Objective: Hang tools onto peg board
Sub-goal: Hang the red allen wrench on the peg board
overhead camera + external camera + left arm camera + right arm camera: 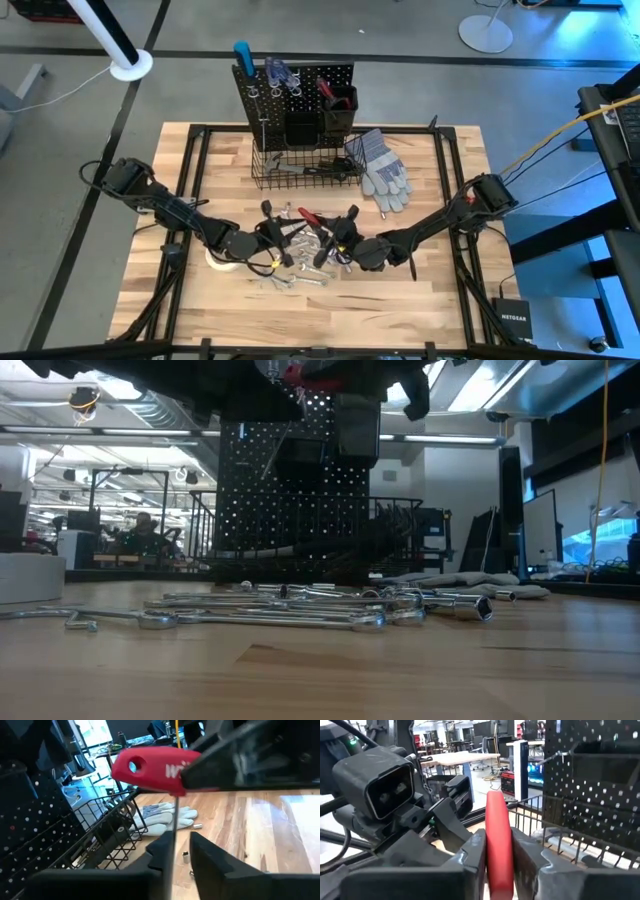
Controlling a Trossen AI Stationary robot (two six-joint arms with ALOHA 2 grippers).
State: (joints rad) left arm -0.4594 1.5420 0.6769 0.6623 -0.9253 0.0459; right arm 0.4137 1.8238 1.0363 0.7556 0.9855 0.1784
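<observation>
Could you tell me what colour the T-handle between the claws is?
Red T-handle, clearest in the left wrist view.

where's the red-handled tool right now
The red-handled tool is mid-table between both grippers, above the wrench pile, in front of the wire basket.

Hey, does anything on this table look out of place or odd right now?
Yes: the grey work gloves lie on the wooden table beside the black wire basket; unlike the loose silver wrenches scattered mid-table, they aren't tools for the black peg board.
</observation>
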